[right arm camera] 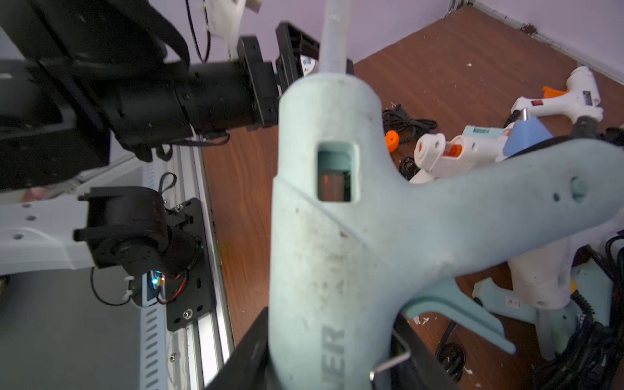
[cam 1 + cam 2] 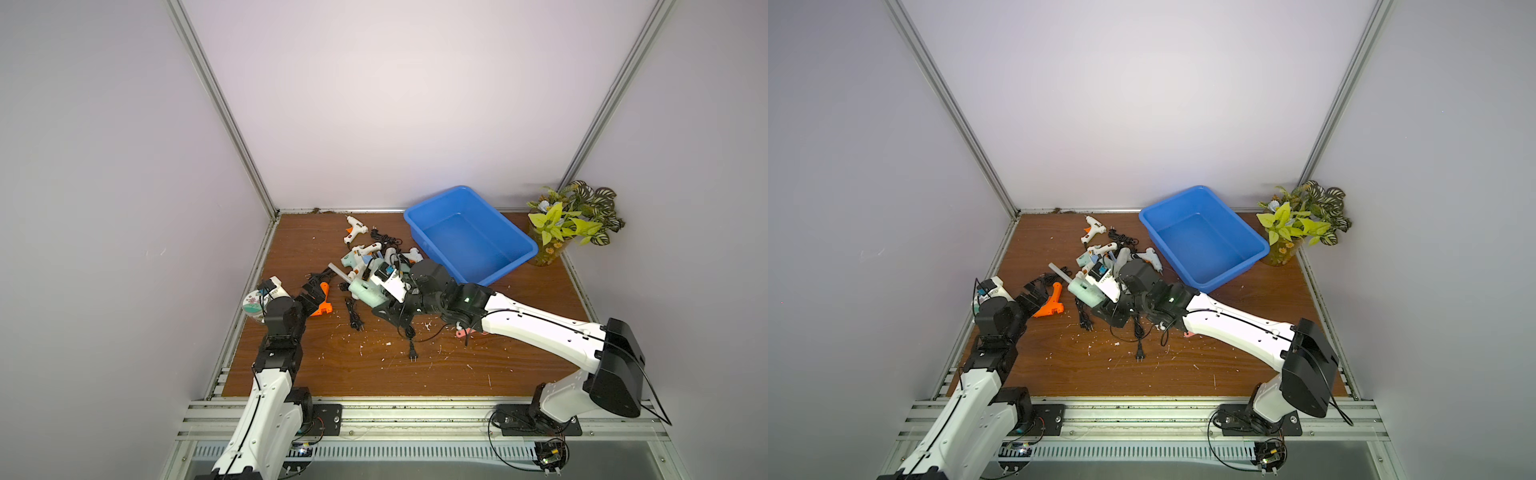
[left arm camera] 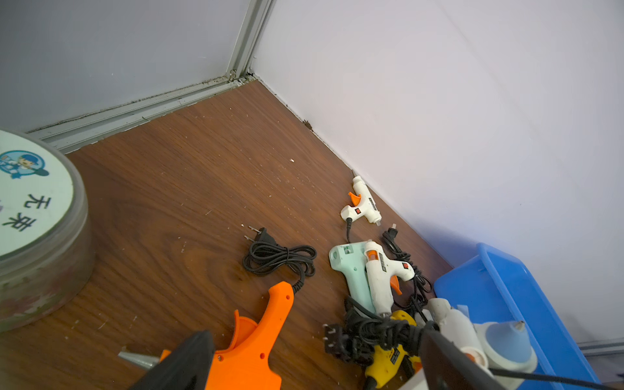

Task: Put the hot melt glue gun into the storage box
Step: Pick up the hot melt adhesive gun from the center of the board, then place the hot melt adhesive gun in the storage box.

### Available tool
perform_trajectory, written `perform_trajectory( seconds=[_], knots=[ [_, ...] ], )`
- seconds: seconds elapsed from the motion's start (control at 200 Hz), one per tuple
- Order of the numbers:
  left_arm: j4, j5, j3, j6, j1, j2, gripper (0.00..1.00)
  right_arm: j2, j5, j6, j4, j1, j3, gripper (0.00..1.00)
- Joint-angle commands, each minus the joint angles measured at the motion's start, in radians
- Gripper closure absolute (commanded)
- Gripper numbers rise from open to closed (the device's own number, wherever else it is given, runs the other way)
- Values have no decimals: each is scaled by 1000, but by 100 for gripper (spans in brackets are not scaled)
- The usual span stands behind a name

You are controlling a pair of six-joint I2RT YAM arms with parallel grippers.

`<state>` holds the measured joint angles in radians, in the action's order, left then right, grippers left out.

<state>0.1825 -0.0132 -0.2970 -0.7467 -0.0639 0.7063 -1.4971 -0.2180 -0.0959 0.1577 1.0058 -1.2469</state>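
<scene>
My right gripper (image 1: 332, 366) is shut on the barrel of a pale mint hot melt glue gun (image 1: 337, 219), which has a glue stick poking out of its back. In both top views this gun (image 2: 366, 293) (image 2: 1086, 291) sits at the near edge of a pile of glue guns (image 2: 374, 259), left of the storage box. The bright blue storage box (image 2: 505, 220) (image 2: 1241, 232) stands empty at the back right. My left gripper (image 2: 312, 293) (image 3: 314, 371) is open, with its fingers well above the table, over and beside an orange glue gun (image 2: 321, 306) (image 3: 256, 344).
A white glue gun (image 2: 353, 228) lies alone near the back wall. Black cords and a plug (image 2: 412, 351) trail toward the table's front. A round tin (image 2: 254, 306) sits at the left edge. A potted plant (image 2: 569, 220) stands in the back right corner.
</scene>
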Motion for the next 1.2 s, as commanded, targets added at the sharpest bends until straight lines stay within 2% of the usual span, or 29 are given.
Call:
perform_trajectory(
  seconds=[0.0, 0.245, 0.52, 0.656, 0.811, 0.921, 1.041, 1.196],
  knots=[
    [33, -26, -28, 20, -8, 5, 0, 91, -44, -8, -221, -26, -72, 100],
    [95, -120, -27, 30, -10, 28, 0, 110, -181, -99, -281, -96, -137, 100],
    [101, -160, -42, 33, -9, 43, 0, 150, -229, -151, -362, -133, -144, 100],
    [104, -156, -35, 28, -9, 40, 0, 158, -107, -85, -276, -146, -206, 100],
    [103, -153, -31, 26, -9, 31, 0, 149, 140, 1, -151, -183, -276, 100],
    [98, -147, -33, 27, -10, 26, 0, 123, 268, 40, -61, -233, -343, 100],
    [96, -143, -31, 27, -10, 27, 0, 82, 368, 62, 26, -300, -406, 100],
    [92, -143, -33, 27, -9, 37, 0, 29, 431, 52, 88, -404, -419, 100]
  ],
)
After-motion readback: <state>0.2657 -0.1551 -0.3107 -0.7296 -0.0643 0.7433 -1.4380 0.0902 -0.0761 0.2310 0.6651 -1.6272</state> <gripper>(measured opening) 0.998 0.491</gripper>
